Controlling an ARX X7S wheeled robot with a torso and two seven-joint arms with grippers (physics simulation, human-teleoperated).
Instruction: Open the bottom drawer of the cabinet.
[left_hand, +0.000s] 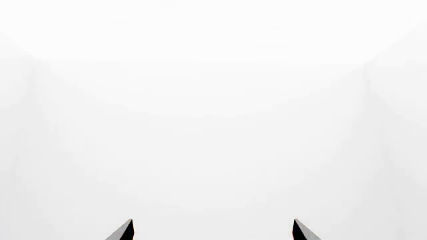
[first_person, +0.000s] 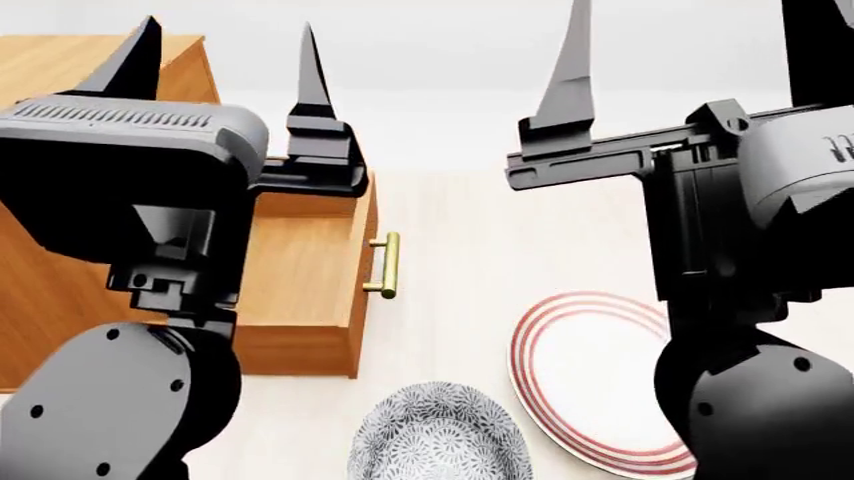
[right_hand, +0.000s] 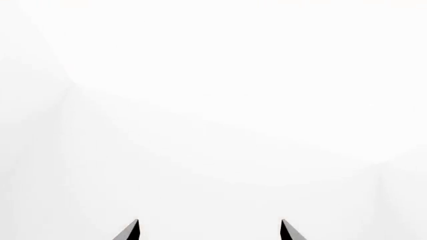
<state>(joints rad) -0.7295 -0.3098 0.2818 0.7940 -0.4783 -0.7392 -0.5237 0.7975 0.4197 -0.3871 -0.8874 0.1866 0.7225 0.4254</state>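
Note:
The orange-brown wooden cabinet (first_person: 80, 70) stands at the left of the head view. One of its drawers (first_person: 300, 270) stands pulled out, its inside showing and its brass bar handle (first_person: 384, 265) on the front. The other drawer fronts are hidden from above, so I cannot tell for sure which level it is. My left gripper (first_person: 228, 28) is open and empty, raised in front of the cabinet with fingers pointing up. My right gripper (first_person: 694, 20) is open and empty, raised at the right. Both wrist views show only white wall beyond the left gripper (left_hand: 213, 225) and the right gripper (right_hand: 209, 224).
A patterned grey bowl (first_person: 438, 435) sits on the pale floor near the open drawer's front corner. A white plate with red rings (first_person: 587, 380) lies to its right, partly under my right arm. A white wall runs behind.

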